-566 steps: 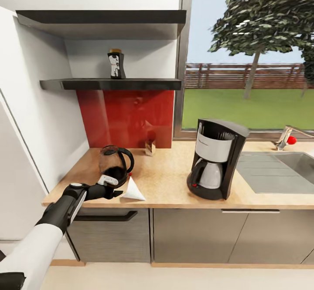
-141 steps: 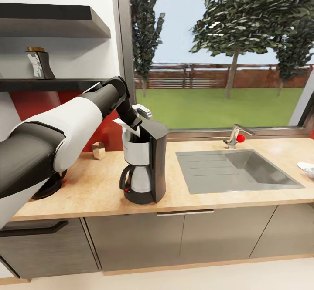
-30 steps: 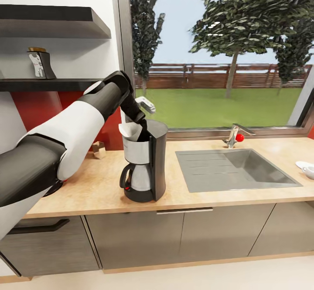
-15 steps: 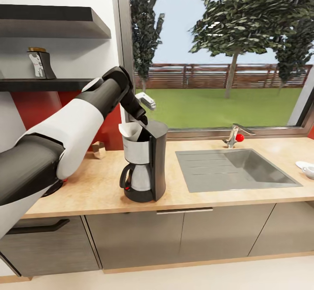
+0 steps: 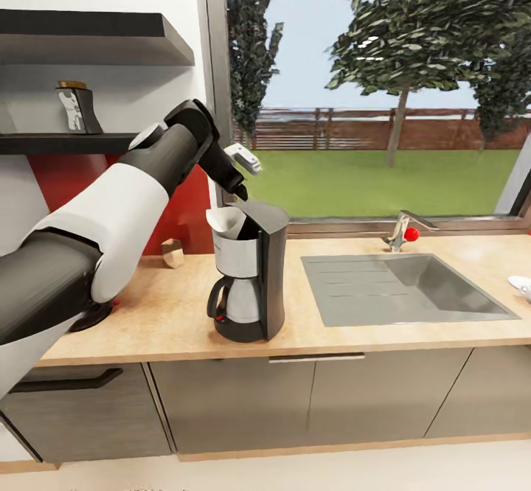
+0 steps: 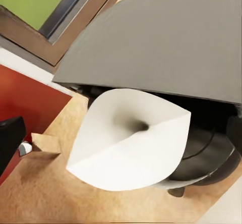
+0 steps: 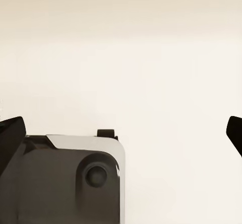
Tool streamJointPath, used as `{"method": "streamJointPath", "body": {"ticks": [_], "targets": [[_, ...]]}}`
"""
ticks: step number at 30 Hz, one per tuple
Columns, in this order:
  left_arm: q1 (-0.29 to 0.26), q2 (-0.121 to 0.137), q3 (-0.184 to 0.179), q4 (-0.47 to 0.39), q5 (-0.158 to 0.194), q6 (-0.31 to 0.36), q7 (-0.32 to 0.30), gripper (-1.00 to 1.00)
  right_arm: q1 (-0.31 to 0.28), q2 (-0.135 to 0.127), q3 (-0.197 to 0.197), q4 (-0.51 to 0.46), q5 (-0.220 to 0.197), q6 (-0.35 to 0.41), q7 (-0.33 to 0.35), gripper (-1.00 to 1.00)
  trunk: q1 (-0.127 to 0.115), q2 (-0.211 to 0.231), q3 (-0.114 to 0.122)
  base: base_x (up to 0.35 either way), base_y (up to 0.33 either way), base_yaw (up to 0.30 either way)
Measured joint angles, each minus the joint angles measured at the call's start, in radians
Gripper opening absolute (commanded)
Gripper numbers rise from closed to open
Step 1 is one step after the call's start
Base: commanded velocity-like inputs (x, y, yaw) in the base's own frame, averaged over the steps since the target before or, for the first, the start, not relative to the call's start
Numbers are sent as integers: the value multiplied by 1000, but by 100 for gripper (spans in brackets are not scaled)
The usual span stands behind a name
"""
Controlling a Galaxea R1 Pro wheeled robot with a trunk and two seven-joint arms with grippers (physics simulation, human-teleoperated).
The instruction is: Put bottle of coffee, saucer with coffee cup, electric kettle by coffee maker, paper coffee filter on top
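The left arm's black-and-white sleeve is seen nearest, reaching up from the lower left of the head view. Beyond it, the kitchen countertop [image 5: 169, 321] carries the coffee maker [image 5: 247, 281], standing upright left of the steel sink [image 5: 402, 288]. The paper coffee filter [image 5: 226, 220] is seated in the top of the machine, its open mouth tilted up; in the left wrist view the filter [image 6: 126, 141] is seen resting under the grey lid, with nothing gripping it. The left gripper [image 5: 240, 190] is held just above the machine's top, its fingers spread, one dark tip showing at each edge of the left wrist view. The right gripper's [image 7: 121, 130] fingertips are set wide apart over a pale floor. Farther back, the bottle of coffee [image 5: 80, 108] stands on the kitchen shelf [image 5: 66, 142]. A white dish edge [image 5: 521, 284] is visible at the far right of the counter.
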Motion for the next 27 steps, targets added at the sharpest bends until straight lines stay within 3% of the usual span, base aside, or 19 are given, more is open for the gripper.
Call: {"method": "streamJointPath", "body": {"ticks": [10,21,27], "targets": [[6,1,23,-12,0,4,14,100,0,0,0,0,-1,0,0,100,0,0,3,-8,1,257],[7,3,25,-11,0,4,26,100,0,0,0,0,-1,0,0,100,1,0,7,-264,124,268],[9,24,23,-10,-1,4,26,100,0,0,0,0,-1,0,0,100,0,0,8,-151,134,214]]}}
